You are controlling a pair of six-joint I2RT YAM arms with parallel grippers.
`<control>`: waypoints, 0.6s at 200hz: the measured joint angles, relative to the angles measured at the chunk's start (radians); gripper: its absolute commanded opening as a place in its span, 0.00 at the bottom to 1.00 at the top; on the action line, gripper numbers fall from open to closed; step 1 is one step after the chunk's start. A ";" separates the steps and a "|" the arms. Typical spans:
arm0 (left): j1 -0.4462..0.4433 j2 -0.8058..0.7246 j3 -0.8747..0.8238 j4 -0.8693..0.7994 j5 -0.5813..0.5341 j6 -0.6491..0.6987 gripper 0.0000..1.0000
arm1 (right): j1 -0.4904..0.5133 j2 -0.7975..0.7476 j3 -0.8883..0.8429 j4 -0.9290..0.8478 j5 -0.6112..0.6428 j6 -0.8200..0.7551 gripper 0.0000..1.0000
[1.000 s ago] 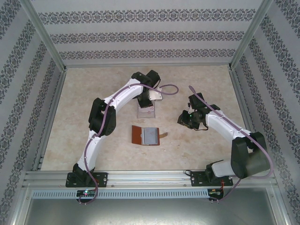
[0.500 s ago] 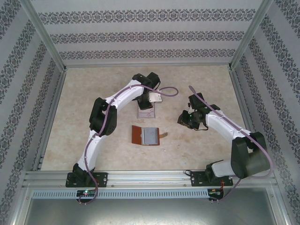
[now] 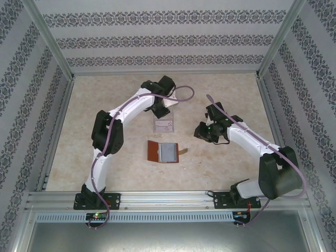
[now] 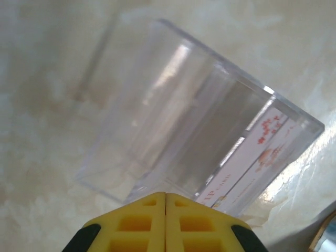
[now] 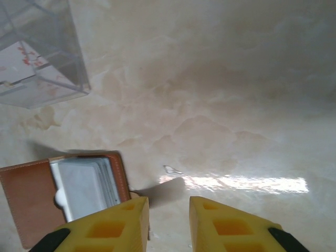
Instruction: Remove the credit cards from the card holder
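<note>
- Some of the job looks done, not all. The card holder (image 3: 156, 151) lies open and flat mid-table, its leather flap to the left. Pale credit cards (image 5: 86, 186) sit stacked in its grey-blue pocket.
- One white card with red print (image 4: 257, 152) lies inside the clear tray (image 4: 157, 105), which stands just beyond the holder on the far side. Whether more cards lie under it I cannot tell.
- What is left, as I judge it, is drawing out the stack in the pocket and moving it across to the tray.
- The marbled table (image 3: 236, 94) is glossy, with a bright streak of glare to the right of the holder.
- The left gripper (image 4: 165, 210) hangs over the tray's far part, its yellow fingers pressed together with nothing between them.
- The right gripper (image 5: 168, 218) hovers just right of the holder. Its fingers are apart and it carries nothing.
- The holder's narrow closing tab (image 3: 183, 151) sticks out to the right, toward that gripper. It is the one thing likely to snag an approach from that side, and the tray crowds the far edge.
</note>
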 measured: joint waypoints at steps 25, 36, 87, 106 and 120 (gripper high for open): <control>0.015 -0.082 -0.077 0.057 0.000 -0.123 0.14 | 0.035 0.026 0.008 0.023 -0.028 0.012 0.29; 0.021 -0.125 -0.132 0.095 0.005 -0.180 0.15 | 0.050 0.037 0.010 0.036 -0.049 0.017 0.29; 0.053 -0.277 -0.348 0.233 0.078 -0.405 0.05 | 0.133 0.138 0.052 0.078 -0.156 0.029 0.29; 0.062 -0.286 -0.370 0.256 0.091 -0.470 0.05 | 0.168 0.172 0.079 0.077 -0.180 0.026 0.29; 0.072 -0.287 -0.391 0.270 0.119 -0.518 0.05 | 0.191 0.195 0.097 0.077 -0.189 0.025 0.29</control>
